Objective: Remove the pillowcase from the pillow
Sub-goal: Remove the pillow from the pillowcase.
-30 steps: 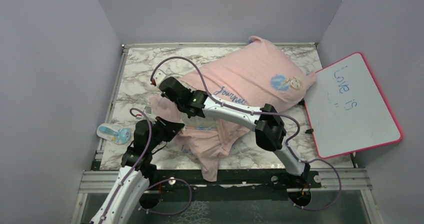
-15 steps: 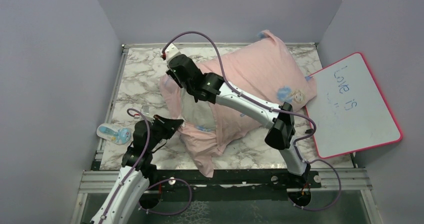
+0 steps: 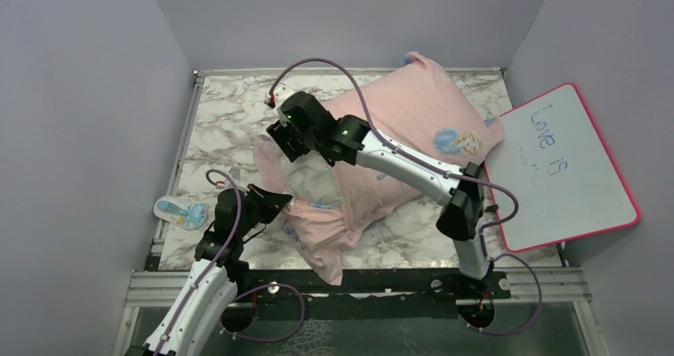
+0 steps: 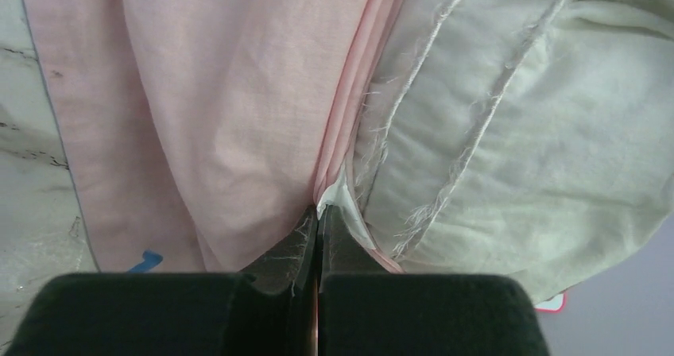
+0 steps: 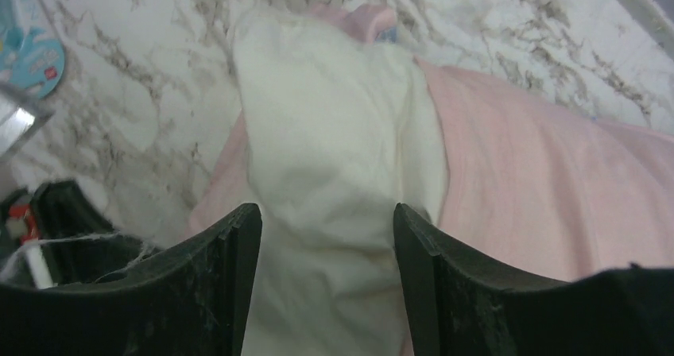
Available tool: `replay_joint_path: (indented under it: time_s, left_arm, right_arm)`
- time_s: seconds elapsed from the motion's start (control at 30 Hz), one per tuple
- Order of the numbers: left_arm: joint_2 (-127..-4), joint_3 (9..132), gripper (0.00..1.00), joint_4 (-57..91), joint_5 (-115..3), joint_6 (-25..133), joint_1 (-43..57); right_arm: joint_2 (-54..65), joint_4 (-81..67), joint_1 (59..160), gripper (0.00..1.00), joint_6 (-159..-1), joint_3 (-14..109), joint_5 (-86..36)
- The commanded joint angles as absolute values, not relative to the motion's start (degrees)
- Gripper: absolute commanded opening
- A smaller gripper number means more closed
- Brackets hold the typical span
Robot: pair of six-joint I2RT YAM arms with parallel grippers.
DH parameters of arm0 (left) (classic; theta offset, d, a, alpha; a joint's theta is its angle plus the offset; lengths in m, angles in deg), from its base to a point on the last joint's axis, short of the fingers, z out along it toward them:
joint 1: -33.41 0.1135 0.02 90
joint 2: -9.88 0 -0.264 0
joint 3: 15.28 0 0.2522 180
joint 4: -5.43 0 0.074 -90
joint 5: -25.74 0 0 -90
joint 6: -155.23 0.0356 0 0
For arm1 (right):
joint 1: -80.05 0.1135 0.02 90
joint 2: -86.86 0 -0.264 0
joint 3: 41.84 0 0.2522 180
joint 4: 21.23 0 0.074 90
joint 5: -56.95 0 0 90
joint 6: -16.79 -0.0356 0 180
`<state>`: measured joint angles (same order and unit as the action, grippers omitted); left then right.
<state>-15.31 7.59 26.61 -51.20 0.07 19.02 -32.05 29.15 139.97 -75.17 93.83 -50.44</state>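
The pale pink pillowcase (image 3: 413,125) covers most of the pillow and lies diagonally across the marble table (image 3: 222,118). The white pillow (image 3: 311,183) bulges out of its open near-left end. My left gripper (image 3: 280,200) is shut on the pillowcase's hem; in the left wrist view the jaws (image 4: 318,217) pinch a fold of pink pillowcase (image 4: 222,118) beside the frayed pillow (image 4: 517,149). My right gripper (image 3: 284,143) hovers over the exposed end. In the right wrist view it stands open (image 5: 326,217) above the pillow (image 5: 334,149), holding nothing, with the pillowcase (image 5: 540,173) to the right.
A pink-framed whiteboard (image 3: 560,165) leans at the table's right edge, close to the right arm's elbow. A small blue packet (image 3: 181,212) lies at the near-left edge. Grey walls close in the left, back and right sides.
The right gripper rose toward the far left with the pillow's end, then opened and let go. The exposed pillow has settled back. The left gripper stays shut on the hem.
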Motion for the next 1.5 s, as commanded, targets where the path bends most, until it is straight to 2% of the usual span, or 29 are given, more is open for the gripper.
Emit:
replay_joint_path:
  time_s: [0.0,0.07,0.1,0.2,0.27,0.43,0.57,0.7,0.97,1.07,1.3,1.37,1.47]
  left_arm:
    - [-19.58,11.48,0.04,30.88,-49.09,5.55,18.65]
    - [-21.30,13.64,0.08,31.23,-48.45,7.61,18.65]
    - [-22.06,14.85,0.10,31.73,-48.22,8.38,18.65]
    - [-23.34,17.89,0.19,33.27,-47.03,9.81,18.65]
    - [-23.46,19.56,0.30,34.55,-45.76,10.59,18.65]
    - [-22.42,22.38,0.45,39.22,-42.74,11.63,18.65]
    - [-19.60,23.45,0.57,44.14,-40.50,12.07,18.65]
    - [-15.64,24.79,0.62,50.28,-39.17,12.56,18.65]
    - [-13.82,27.25,0.62,58.10,-31.12,16.05,18.65]
    - [-15.93,27.40,0.62,58.61,-27.59,18.74,18.65]
    - [-20.79,29.83,0.62,58.18,-28.80,22.15,18.65]
    - [-21.79,30.12,0.62,57.67,-29.01,22.33,18.65]
    - [-22.58,29.96,0.60,56.86,-28.99,23.01,18.56]
  right_arm:
    - [-17.79,30.18,139.99,0.67,-76.64,83.24,-35.85]
    - [-12.41,28.73,140.15,0.69,-78.12,75.36,-30.99]
    - [-10.30,28.20,140.25,0.74,-79.88,72.14,-31.09]
    - [-4.80,27.83,140.35,0.80,-84.21,63.77,-34.77]
    - [-2.97,26.58,140.35,0.80,-85.49,58.93,-34.76]
    - [-4.08,27.95,140.96,0.77,-87.00,56.06,-32.28]
    - [-3.80,31.20,142.60,0.73,-91.42,55.89,-45.49]
    - [0.07,32.60,143.28,0.73,-94.01,53.53,-51.38]
    - [6.28,31.60,144.17,0.73,-99.23,45.15,-48.19]
    - [5.87,32.17,144.45,0.69,-102.41,43.99,-49.12]
    - [3.69,27.97,144.74,0.55,-104.57,42.48,-47.77]
    - [2.88,27.78,144.82,0.45,-105.22,42.73,-48.54]
    - [2.20,28.14,145.00,0.21,-106.46,42.94,-50.53]
